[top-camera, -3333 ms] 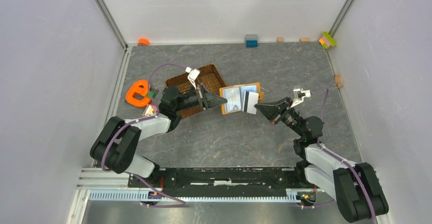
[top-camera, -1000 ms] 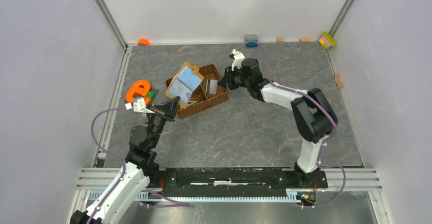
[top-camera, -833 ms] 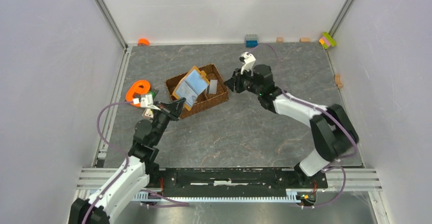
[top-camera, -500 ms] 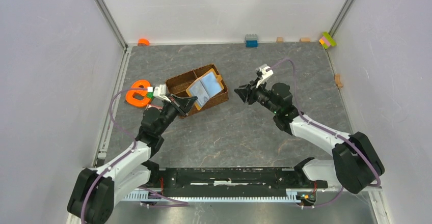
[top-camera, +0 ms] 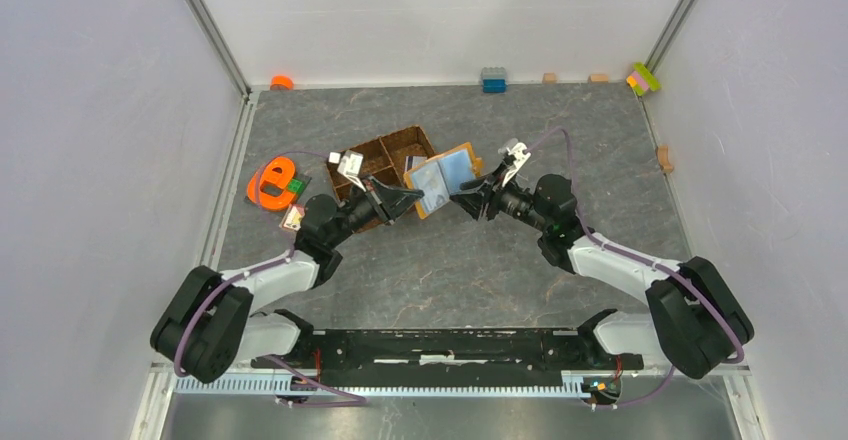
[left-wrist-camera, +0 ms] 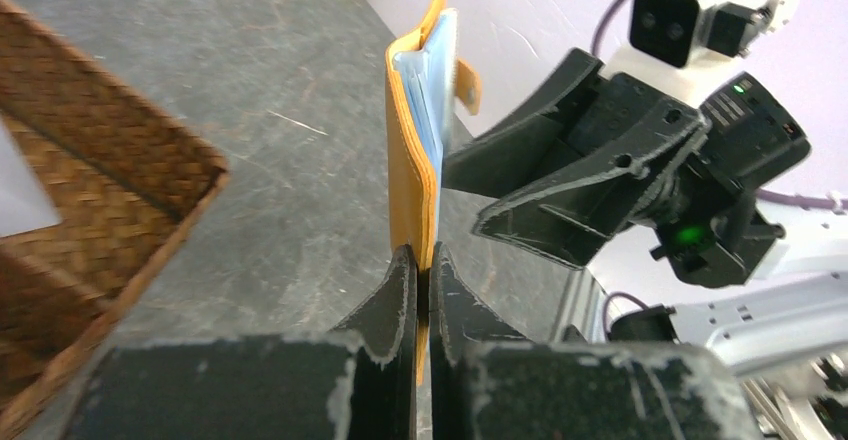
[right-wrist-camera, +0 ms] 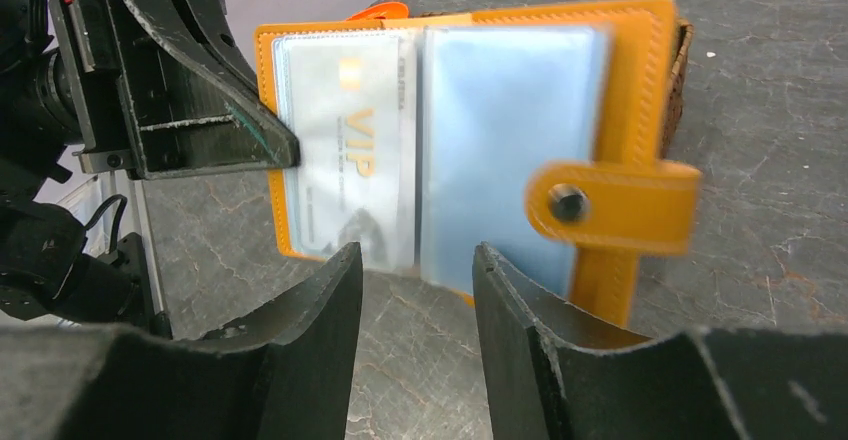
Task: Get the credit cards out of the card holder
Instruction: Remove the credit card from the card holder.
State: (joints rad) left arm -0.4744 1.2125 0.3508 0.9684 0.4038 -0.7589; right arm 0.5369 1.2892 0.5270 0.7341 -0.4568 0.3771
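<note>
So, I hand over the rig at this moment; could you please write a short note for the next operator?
Left gripper: shut on the edge of the card holder, holding it open.
Right gripper: open, holding nothing, just in front of the open holder.
Cards: a card marked VIP sits in a clear sleeve. A pale flat thing, probably a card, lies in the woven tray.
Done: holder open and presented.
Left: pull out the VIP card, then check the other sleeves.

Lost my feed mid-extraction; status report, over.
Left tool shut on card holder, held open, upright. Right tool open, facing it. VIP card in its sleeve. Nothing between.
</note>
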